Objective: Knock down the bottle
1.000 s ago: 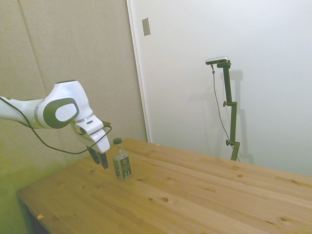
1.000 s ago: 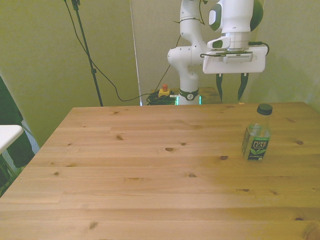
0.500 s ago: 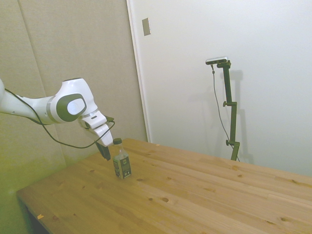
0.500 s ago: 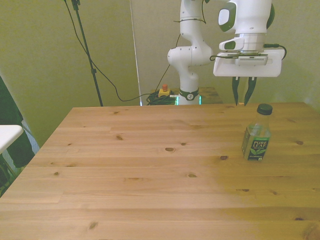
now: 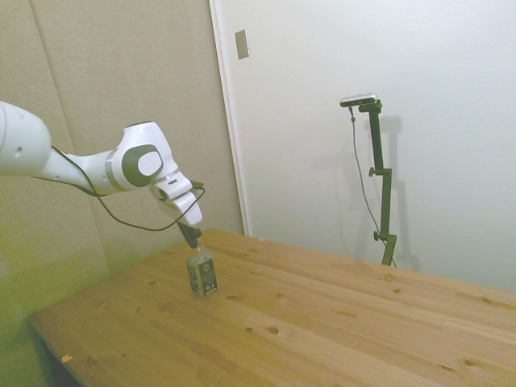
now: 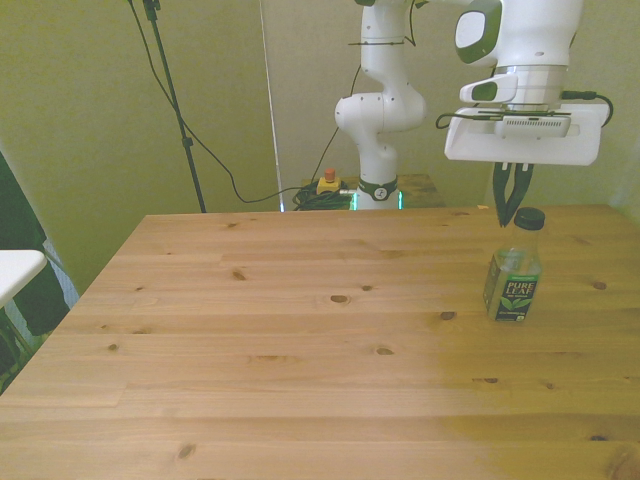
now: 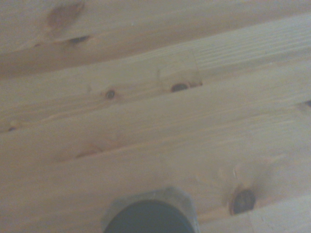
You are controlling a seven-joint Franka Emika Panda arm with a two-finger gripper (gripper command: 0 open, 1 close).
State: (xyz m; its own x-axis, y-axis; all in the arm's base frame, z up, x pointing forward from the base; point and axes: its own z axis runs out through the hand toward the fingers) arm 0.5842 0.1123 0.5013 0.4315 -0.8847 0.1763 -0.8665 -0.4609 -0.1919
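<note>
Right now the one bottle (image 6: 513, 279) is standing upright on the table (image 6: 300, 340), out toward three o'clock in the front view, so nothing is knocked down yet. One gripper (image 6: 511, 213) is hanging just behind its cap, fingers pinched nearly together and holding nothing; the push is remaining.

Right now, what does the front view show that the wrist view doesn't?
Only the front view shows the gripper, fingers shut, just behind the upright bottle's cap, plus the green label and the table edges. Only the wrist view shows the cap from above, close against wood knots. Both share the bottle and the tabletop.
</note>
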